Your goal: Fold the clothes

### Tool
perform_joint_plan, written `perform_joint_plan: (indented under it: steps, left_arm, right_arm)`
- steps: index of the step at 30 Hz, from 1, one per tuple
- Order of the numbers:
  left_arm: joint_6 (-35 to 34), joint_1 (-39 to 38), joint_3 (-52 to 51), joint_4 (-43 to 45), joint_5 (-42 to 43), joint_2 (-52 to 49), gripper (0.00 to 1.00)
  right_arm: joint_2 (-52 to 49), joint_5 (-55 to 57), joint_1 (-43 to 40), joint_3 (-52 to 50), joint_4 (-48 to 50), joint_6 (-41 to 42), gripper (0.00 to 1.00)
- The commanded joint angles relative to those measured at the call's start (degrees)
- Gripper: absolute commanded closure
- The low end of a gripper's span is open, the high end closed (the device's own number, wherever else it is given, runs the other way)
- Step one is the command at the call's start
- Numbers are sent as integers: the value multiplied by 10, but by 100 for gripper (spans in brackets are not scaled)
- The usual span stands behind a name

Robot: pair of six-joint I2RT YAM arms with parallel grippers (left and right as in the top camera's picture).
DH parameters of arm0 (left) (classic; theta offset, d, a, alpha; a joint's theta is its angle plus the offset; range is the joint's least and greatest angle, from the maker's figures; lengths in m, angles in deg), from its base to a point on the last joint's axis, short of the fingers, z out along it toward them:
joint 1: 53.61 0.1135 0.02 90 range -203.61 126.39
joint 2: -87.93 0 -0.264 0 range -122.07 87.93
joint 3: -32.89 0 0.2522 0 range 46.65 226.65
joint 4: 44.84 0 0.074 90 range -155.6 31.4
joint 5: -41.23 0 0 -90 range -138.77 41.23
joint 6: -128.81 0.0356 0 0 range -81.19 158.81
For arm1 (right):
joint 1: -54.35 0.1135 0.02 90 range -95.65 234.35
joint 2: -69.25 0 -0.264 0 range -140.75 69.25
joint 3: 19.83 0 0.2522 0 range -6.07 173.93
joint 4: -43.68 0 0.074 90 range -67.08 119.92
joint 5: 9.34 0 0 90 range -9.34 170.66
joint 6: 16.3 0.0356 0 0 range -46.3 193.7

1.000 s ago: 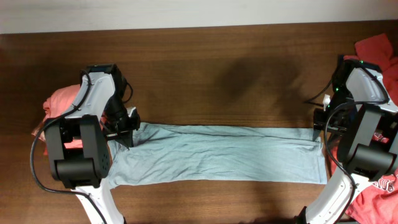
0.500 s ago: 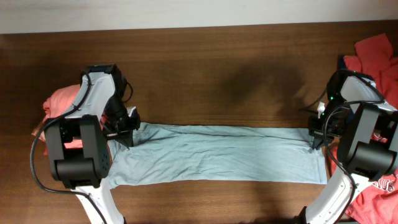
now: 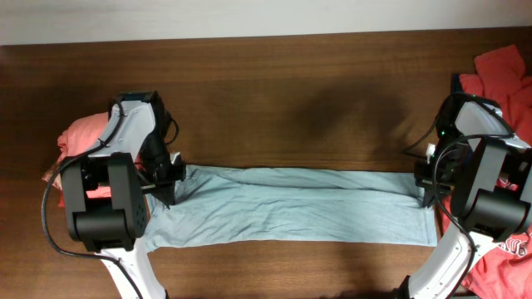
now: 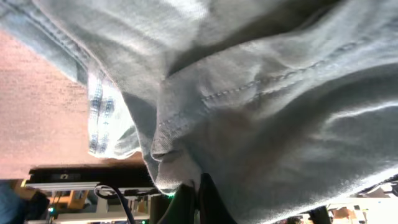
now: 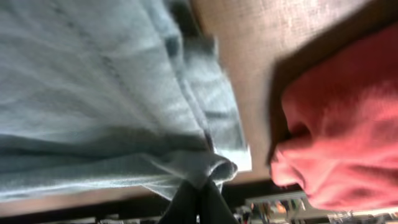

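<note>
I'm gripping the grey-blue shirt (image 3: pixel 299 208) at both ends, left hand (image 3: pixel 166 176) clenched on its left edge, right hand (image 3: pixel 426 184) on its right, spanning it flat across the near surface (image 3: pixel 274 100).

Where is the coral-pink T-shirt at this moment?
Overhead, the coral-pink T-shirt lies on the table's left side, beyond the left arm, near the grey-blue T-shirt's left end.

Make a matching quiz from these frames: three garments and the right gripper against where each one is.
1. grey-blue T-shirt
2. coral-pink shirt
3. red shirt
4. right gripper

A. far right edge of the table
B. pinching the T-shirt's right end
C. far left edge
D. stretched long across the middle

Pairs: 1-D, 2-C, 3-A, 4-B
</note>
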Motion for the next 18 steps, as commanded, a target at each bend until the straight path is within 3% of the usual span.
perform_joint_plan:
  steps: [1,9,11,16,18]
  left_arm:
    - [-15,2,-12,-1,-19,9,99]
    - [-24,2,-21,3,-27,9,99]
    - [-24,2,-21,3,-27,9,87]
    - [-24,2,-21,3,-27,9,86]
    - [-24,2,-21,2,-27,9,82]
  right_arm:
    - [-3,48,-3,-3,-15,32,96]
    - [-3,61,-18,-4,-14,48,96]
    - [-3,56,-22,-5,-11,48,95]
    - [-3,54,-22,-5,-10,48,94]
    - [-3,54,-22,-5,-10,48,88]
